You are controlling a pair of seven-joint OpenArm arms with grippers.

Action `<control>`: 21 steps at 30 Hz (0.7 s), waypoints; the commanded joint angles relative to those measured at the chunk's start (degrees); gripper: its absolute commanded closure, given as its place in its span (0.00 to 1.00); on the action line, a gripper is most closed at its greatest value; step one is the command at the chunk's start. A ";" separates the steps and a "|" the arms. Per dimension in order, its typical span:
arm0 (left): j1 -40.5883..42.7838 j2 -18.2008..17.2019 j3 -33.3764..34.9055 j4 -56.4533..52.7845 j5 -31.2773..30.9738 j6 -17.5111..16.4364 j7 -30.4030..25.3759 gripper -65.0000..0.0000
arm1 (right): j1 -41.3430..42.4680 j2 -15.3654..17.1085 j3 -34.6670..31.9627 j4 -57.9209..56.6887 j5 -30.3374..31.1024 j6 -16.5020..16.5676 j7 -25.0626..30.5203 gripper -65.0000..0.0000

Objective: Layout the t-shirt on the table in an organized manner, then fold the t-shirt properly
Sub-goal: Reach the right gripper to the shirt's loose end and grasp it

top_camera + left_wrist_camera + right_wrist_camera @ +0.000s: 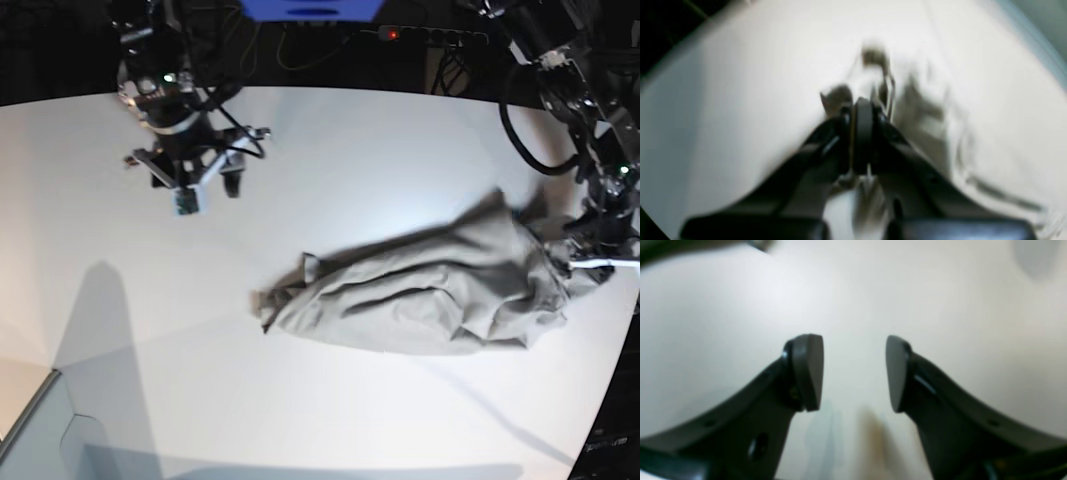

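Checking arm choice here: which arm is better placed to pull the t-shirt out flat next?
Left. The left gripper is shut on the t-shirt edge; the right gripper hangs open, well away.

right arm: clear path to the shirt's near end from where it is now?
Probably yes. The right gripper hangs open over bare table, and nothing lies between it and the t-shirt's bunched end. The left gripper is shut on the opposite end, well out of that path.

T-shirt (430, 290) bunched on the table (330, 160), toward the left-arm side.
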 commanded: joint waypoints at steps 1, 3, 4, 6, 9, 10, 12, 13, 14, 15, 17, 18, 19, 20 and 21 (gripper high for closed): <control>-0.20 -0.71 -0.51 1.17 -0.39 -0.32 -0.31 1.00 | 1.35 0.13 -0.47 0.25 -0.19 0.06 1.21 0.52; 0.94 -1.41 -1.48 1.87 -0.39 -0.32 -0.31 1.00 | 3.46 -0.05 -2.66 -1.25 -0.19 0.06 1.21 0.52; 1.73 -1.85 -1.92 1.87 -0.39 -0.32 -0.31 1.00 | 4.69 -0.05 -4.07 -2.39 -0.19 0.06 1.21 0.52; 2.96 -2.73 -2.36 1.17 -0.39 -0.32 -0.57 1.00 | 7.95 -0.05 -6.44 -5.20 -0.19 0.06 1.21 0.52; 4.63 -3.70 -2.36 -0.50 -0.39 -0.32 -0.75 1.00 | 13.31 -0.05 -10.22 -10.66 -0.19 0.06 1.39 0.52; 4.98 -3.70 -2.36 -0.85 -0.39 -0.32 -0.84 1.00 | 15.24 -0.14 -11.54 -12.94 -0.10 0.06 1.48 0.52; 5.77 -3.70 -2.36 -1.12 -0.39 -0.32 -0.84 1.00 | 19.11 -0.31 -14.18 -17.25 -0.01 0.06 1.56 0.52; 6.13 -3.70 -2.36 -1.12 -0.39 -0.32 -0.84 1.00 | 21.22 -0.93 -15.15 -19.71 -0.01 0.06 1.56 0.52; 6.48 -3.70 -2.36 -1.12 -0.39 -0.32 -0.84 1.00 | 23.07 -1.54 -15.50 -22.35 -0.01 0.06 1.56 0.52; 6.57 -3.70 -2.36 -0.94 -0.39 -0.32 -0.84 1.00 | 25.18 -2.07 -15.94 -24.81 -0.01 0.06 1.56 0.52; 6.57 -3.70 -2.36 -0.85 -0.39 -0.32 -0.57 1.00 | 28.34 -2.86 -15.94 -28.85 -0.01 0.06 1.56 0.52; 6.57 -3.70 -2.36 -0.85 -0.39 -0.32 -0.49 1.00 | 29.57 -3.39 -16.03 -30.44 -0.01 0.14 1.56 0.52; 6.57 -3.70 -2.36 -1.03 -0.39 -0.32 -0.49 1.00 | 30.36 -3.74 -16.03 -31.23 -0.01 0.14 1.56 0.52; 6.57 -3.70 -2.36 -1.29 -0.39 -0.32 -0.49 1.00 | 30.71 -3.83 -16.03 -31.58 -0.01 0.14 1.56 0.52; 6.57 -3.70 -2.36 -1.29 -0.39 -0.32 -0.49 1.00 | 30.89 -3.83 -16.03 -31.49 -0.01 0.14 1.65 0.52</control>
